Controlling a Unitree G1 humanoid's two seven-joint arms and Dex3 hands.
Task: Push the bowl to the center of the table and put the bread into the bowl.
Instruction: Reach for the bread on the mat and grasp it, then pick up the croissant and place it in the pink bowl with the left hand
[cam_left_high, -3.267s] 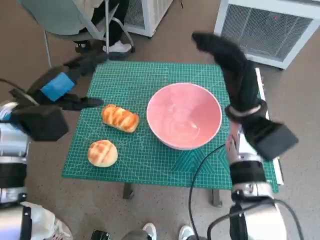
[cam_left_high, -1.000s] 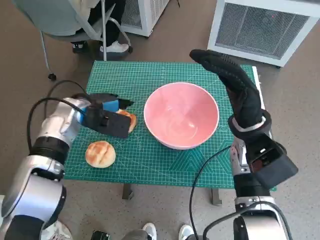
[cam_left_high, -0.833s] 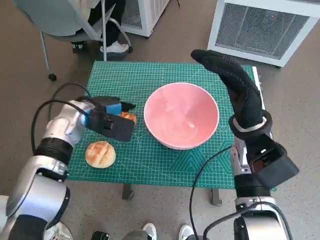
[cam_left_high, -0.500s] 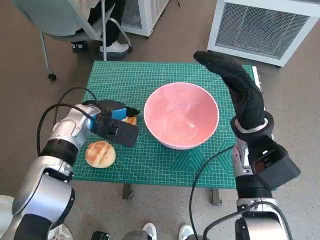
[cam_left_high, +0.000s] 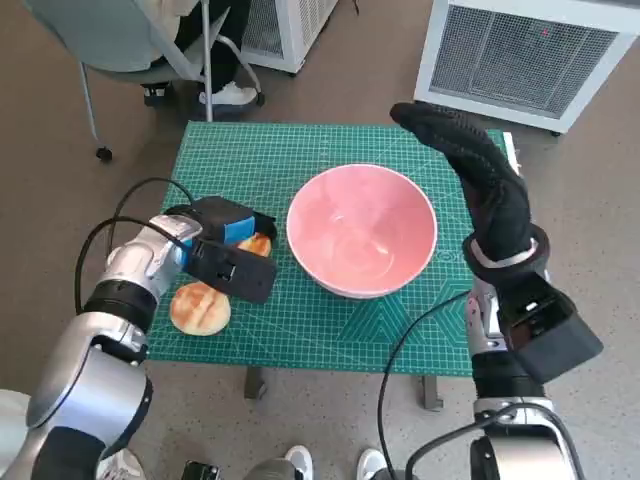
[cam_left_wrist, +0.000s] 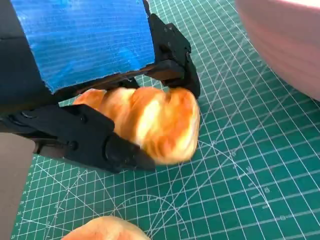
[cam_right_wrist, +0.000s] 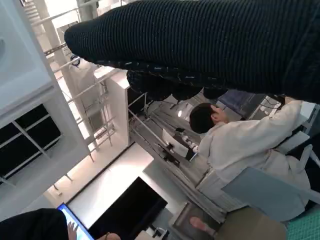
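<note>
Left hand newly around bread

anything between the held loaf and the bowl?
Nothing visible. The left hand grips the long loaf just beside the pink bowl, with only bare green mat between. The round bun lies on the loaf's far side from the bowl.

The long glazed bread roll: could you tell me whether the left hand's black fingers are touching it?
Touching. The left wrist view shows the black fingers of the left hand closed against both sides of the long glazed bread roll.
</note>
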